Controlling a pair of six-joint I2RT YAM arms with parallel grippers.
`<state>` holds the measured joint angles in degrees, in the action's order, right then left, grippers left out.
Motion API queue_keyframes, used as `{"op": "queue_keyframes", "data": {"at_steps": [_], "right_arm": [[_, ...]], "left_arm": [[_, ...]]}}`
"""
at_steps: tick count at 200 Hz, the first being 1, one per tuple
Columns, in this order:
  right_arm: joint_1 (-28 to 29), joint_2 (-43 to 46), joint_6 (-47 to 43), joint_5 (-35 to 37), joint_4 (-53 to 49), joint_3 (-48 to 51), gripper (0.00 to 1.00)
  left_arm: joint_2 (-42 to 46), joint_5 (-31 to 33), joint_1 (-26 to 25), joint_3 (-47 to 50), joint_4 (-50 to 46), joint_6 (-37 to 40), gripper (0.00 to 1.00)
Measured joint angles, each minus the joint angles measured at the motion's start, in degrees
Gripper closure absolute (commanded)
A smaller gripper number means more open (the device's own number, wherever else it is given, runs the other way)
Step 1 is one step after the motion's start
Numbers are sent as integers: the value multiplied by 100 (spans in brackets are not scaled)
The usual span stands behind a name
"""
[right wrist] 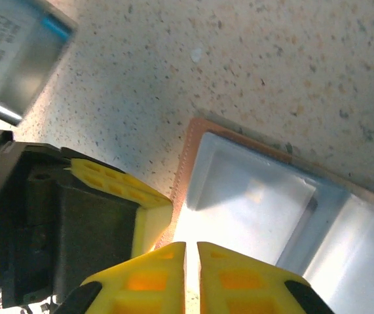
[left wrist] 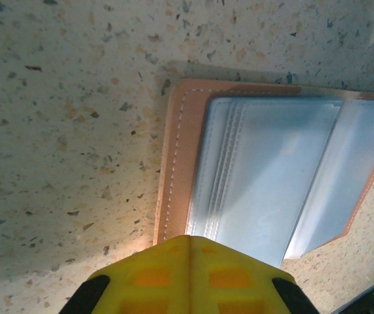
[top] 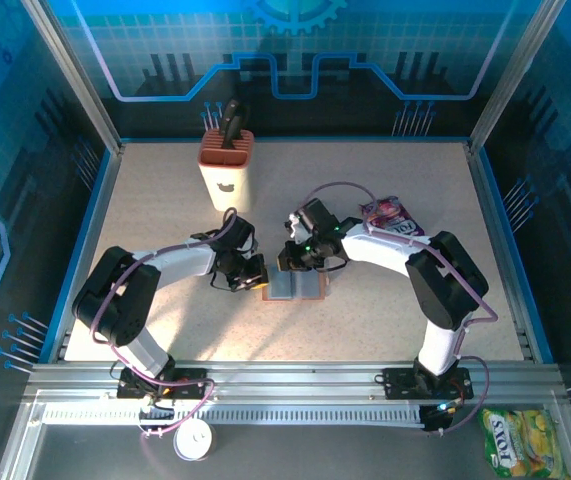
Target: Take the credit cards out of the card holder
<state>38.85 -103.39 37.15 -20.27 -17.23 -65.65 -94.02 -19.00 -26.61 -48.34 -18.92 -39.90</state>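
Observation:
The card holder (top: 296, 287) lies open and flat on the speckled table, brown rim up, with blue-grey pockets (left wrist: 272, 170). My left gripper (top: 253, 272) is shut, and its yellow tips (left wrist: 190, 241) meet over the holder's left brown edge. My right gripper (top: 290, 258) hangs over the holder's left half (right wrist: 252, 203). Its jaws (right wrist: 192, 247) stand almost together with a hairline slit and nothing seen between them. The left gripper's yellow finger (right wrist: 141, 196) shows right beside it. The credit cards are hidden; I make out layered pocket edges but no card face.
A purple snack packet (top: 390, 215) lies just behind the right arm. A knife block (top: 227, 165) stands at the back. A yellow packet (top: 520, 440) lies off the table, front right. A blurred grey thing with small print (right wrist: 16, 59) shows beyond the left gripper.

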Motion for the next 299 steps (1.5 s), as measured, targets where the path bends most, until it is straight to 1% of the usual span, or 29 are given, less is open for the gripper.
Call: {"op": "queue_keyframes", "data": {"at_steps": [18, 51, 82, 100, 220, 299], "right_arm": [[0, -2, 101, -101, -7, 9, 78], [0, -11, 299, -243, 59, 28, 76], [0, -44, 461, -374, 151, 109, 70], [7, -131, 511, -426, 149, 114, 68], [26, -417, 699, -566, 168, 269, 66], [26, -415, 612, -317, -52, 267, 66]], "left_arm": [[-7, 17, 0, 48, 31, 2, 94], [-48, 20, 0, 127, 87, 2, 94], [-79, 22, 0, 131, 103, 2, 94], [-81, 22, 0, 131, 105, 4, 94], [-81, 35, 0, 131, 105, 4, 94], [-81, 37, 0, 131, 98, 107, 94]]}}
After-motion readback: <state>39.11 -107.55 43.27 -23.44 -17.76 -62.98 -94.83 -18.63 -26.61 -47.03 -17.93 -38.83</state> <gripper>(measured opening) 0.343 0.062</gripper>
